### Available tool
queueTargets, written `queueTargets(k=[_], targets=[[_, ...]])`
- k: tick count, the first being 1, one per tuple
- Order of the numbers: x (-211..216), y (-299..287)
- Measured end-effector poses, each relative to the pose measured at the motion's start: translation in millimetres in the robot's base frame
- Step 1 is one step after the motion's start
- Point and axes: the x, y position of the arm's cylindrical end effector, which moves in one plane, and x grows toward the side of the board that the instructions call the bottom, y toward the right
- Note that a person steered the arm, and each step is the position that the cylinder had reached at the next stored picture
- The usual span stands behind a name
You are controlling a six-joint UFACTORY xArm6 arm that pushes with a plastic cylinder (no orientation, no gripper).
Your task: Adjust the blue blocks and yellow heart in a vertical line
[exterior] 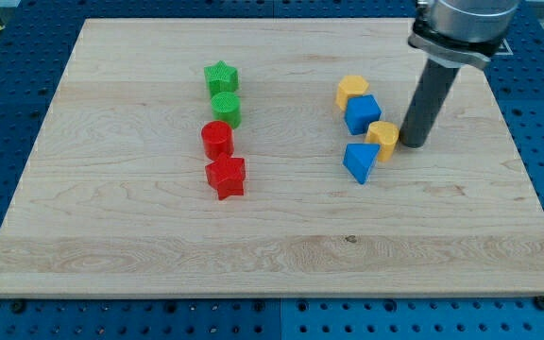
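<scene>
Sitting toward the view's right, the blue cube point(363, 114) and blue triangular block point(359, 161) are flanking a small yellow block point(382, 138), probably the heart, which is jutting out rightward from their line. My tip point(410, 144), a bare rod with nothing to open or close, is standing just beside it. Another yellow block point(351, 91) is touching the cube's top. Pushing off-centre risks spinning the heart and knocking the triangle askew.

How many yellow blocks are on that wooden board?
2: one yellow block at the right cluster's top, one yellow block lower, touching my tip. None seem hidden.
</scene>
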Motion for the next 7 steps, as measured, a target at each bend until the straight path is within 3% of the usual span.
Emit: queueTargets(k=[4,7], targets=[[-1,-7],[-38,-3]])
